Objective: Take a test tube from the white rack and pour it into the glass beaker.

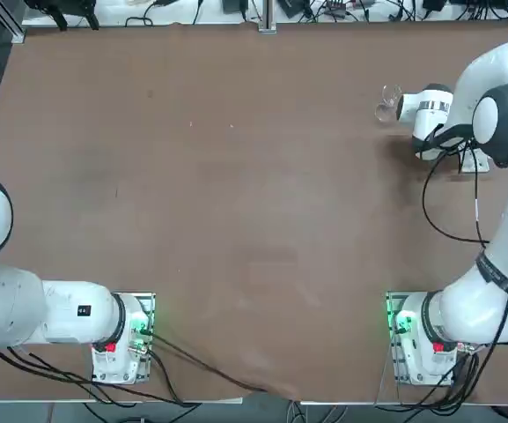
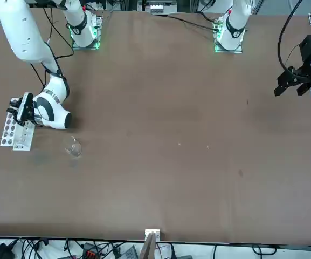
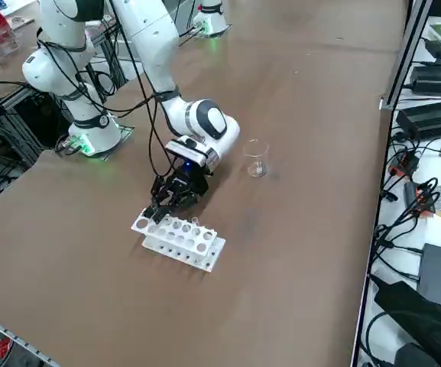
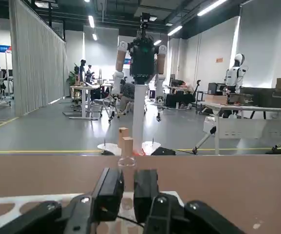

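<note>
The right gripper point(image 4: 126, 194) is pinching its fingers onto a test tube point(image 4: 127, 162) in the white rack point(image 3: 178, 238), while lifting and pouring into the glass beaker point(image 3: 257, 159) nearby are remaining.

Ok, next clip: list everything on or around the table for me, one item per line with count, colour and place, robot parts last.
white rack: one, white, rows of round holes on top, near the table's edge on the robot's right, under the working arm's hand.
test tubes: two seen, clear, standing in the rack, one between the gripper's fingers.
glass beaker: one, clear, upright on the table, beside the rack and apart from it.
table: one, brown.
cables and boxes: several, black, off the table's far edge in the right side view.
right gripper: one, black, down at the rack's end, shut on a test tube.
left arm: one, white, parked at its base.
</note>
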Motion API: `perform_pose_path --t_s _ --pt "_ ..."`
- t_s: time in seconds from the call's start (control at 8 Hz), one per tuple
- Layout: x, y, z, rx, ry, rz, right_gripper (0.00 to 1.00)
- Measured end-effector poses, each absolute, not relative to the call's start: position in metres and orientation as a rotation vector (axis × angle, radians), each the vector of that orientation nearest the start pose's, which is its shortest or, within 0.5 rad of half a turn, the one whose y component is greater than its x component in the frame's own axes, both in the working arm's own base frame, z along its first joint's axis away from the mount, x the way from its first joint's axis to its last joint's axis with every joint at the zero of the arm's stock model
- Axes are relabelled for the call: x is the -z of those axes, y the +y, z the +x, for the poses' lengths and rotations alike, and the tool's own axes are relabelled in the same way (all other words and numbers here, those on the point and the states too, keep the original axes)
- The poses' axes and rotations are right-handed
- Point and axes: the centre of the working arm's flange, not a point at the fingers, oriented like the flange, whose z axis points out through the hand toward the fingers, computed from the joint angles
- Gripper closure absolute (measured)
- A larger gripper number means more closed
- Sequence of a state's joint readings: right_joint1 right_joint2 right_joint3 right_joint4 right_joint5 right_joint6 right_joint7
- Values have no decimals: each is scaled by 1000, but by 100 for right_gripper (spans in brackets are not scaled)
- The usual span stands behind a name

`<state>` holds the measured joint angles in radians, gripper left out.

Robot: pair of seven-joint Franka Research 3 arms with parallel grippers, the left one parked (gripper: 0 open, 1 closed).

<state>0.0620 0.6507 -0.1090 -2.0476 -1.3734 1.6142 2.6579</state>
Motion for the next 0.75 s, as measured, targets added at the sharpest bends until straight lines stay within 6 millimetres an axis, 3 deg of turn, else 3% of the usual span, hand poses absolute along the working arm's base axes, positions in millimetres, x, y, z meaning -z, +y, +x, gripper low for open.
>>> perform_pose_path --t_s 0.38,0.5,0.75 --pt "-152 -130 519 -1032 -1304 1092 82" --pt "-166 -131 523 -1027 -1302 1080 82" --pt "-217 -132 534 -1013 -1335 1053 82"
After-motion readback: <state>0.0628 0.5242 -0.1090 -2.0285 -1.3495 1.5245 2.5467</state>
